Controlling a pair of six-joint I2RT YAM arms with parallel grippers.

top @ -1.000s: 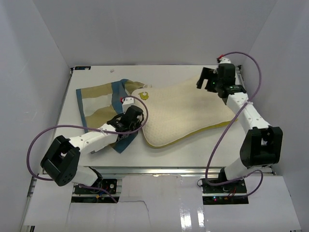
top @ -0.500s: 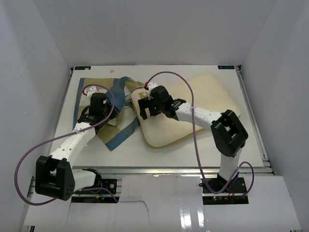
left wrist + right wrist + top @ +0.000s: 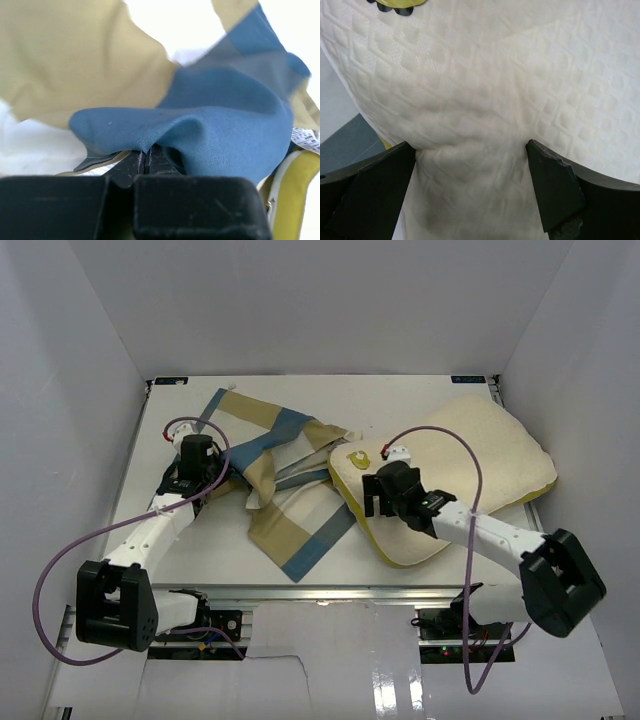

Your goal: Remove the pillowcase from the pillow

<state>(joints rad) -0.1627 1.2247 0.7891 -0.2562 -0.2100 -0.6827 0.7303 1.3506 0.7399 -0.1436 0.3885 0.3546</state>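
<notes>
The left gripper (image 3: 147, 159) has its fingers pressed flat together, pinching a blue fold of the pillowcase (image 3: 220, 115). Only the left wrist view shows this pinch; from above, the arm covers it. Just to the right of the fold, that view also catches a small white tag (image 3: 306, 140) with dark print, too blurred to read.

The right gripper (image 3: 470, 185) stands wide. Its two dark fingers (image 3: 375, 195) are sunk into the pillow (image 3: 510, 90), and a thick, creased bulge of the dotted cover rises between them. At the top edge of this view is a yellow mark (image 3: 395, 5) with a dark outline; no letters can be made out on it.

The top view adds the layout. The pillow lies aslant on the right part of the bench (image 3: 400, 405), with the open right gripper at its near left end. The pillowcase is off the pillow, spread rumpled to its left, with one edge touching the pillow's corner beside the yellow mark. The left gripper grips the cloth's far side, well apart from the pillow.
</notes>
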